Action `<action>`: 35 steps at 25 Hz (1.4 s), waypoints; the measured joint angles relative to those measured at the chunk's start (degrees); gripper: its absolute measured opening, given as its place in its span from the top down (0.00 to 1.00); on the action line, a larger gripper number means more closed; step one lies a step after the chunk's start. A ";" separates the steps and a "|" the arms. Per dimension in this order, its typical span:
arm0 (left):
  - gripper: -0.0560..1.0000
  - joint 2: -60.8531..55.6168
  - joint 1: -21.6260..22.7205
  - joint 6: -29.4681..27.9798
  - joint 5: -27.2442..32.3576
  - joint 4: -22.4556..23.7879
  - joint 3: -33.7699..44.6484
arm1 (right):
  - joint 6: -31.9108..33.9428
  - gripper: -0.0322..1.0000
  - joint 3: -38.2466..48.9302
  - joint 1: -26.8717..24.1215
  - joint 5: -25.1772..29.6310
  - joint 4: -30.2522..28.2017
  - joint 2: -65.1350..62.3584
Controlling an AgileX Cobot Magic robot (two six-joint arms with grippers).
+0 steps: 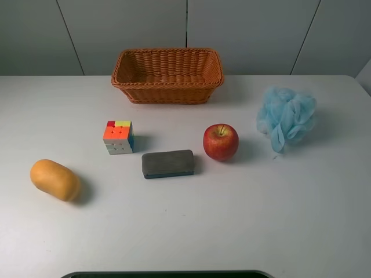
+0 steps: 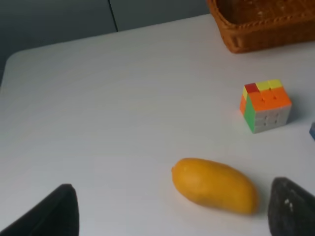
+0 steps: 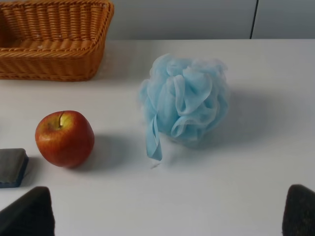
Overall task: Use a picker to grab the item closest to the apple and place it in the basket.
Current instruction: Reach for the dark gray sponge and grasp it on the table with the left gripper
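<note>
A red apple [image 1: 221, 142] sits right of the table's middle; it also shows in the right wrist view [image 3: 64, 138]. A dark grey block with a blue base [image 1: 168, 164] lies just left of it, its end showing in the right wrist view [image 3: 11, 167]. A blue bath pouf [image 1: 286, 117] lies to the apple's right. A wicker basket [image 1: 167, 84] stands at the back, with nothing inside. My left gripper [image 2: 174, 221] is open and empty, high above the table, well short of a yellow-orange mango [image 2: 214, 185]. My right gripper [image 3: 165, 216] is open and empty, in front of the apple and pouf [image 3: 184, 101]. Neither gripper shows in the exterior view.
A puzzle cube [image 1: 119, 137] stands left of the grey block. The mango [image 1: 55, 179] lies at the left front. A dark edge [image 1: 168, 274] runs along the table's front. The white table [image 1: 243, 220] ends at a grey wall behind the basket.
</note>
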 joint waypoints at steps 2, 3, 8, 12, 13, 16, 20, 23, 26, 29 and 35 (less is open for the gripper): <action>0.25 6.19 0.00 0.00 0.98 0.14 -4.12 | 0.00 0.29 0.00 0.00 0.00 0.00 0.00; 0.25 8.92 0.00 0.24 1.54 0.14 -5.67 | 0.00 0.29 0.00 0.00 0.00 0.00 0.00; 0.25 23.51 -2.74 2.52 1.84 -0.48 -11.91 | 0.00 0.29 0.00 0.00 0.00 0.00 0.00; 0.25 34.24 -10.66 0.91 1.42 2.55 -16.13 | 0.00 0.29 0.00 0.00 0.00 0.00 0.00; 0.25 36.84 -13.10 0.11 1.21 3.80 -17.24 | 0.00 0.29 0.00 0.00 0.00 0.00 0.00; 0.25 46.82 -19.70 -1.10 0.43 6.46 -20.33 | 0.00 0.29 0.00 0.00 0.00 0.00 0.00; 0.25 60.54 -26.67 -1.20 -1.96 6.93 -24.35 | 0.00 0.29 0.00 0.00 0.00 0.00 0.00; 0.25 70.31 -30.39 1.10 -2.68 5.22 -28.09 | 0.00 0.29 0.00 0.00 0.00 0.00 0.00; 0.25 79.62 -33.31 4.04 -2.77 3.26 -32.56 | 0.00 0.29 0.00 0.00 0.00 0.00 0.00; 0.25 87.62 -36.22 6.68 -2.77 2.50 -37.19 | 0.00 0.29 0.00 0.00 0.00 0.00 0.00; 0.25 99.73 -40.66 10.05 -2.67 2.13 -44.52 | 0.00 0.29 0.00 0.00 0.00 0.00 0.00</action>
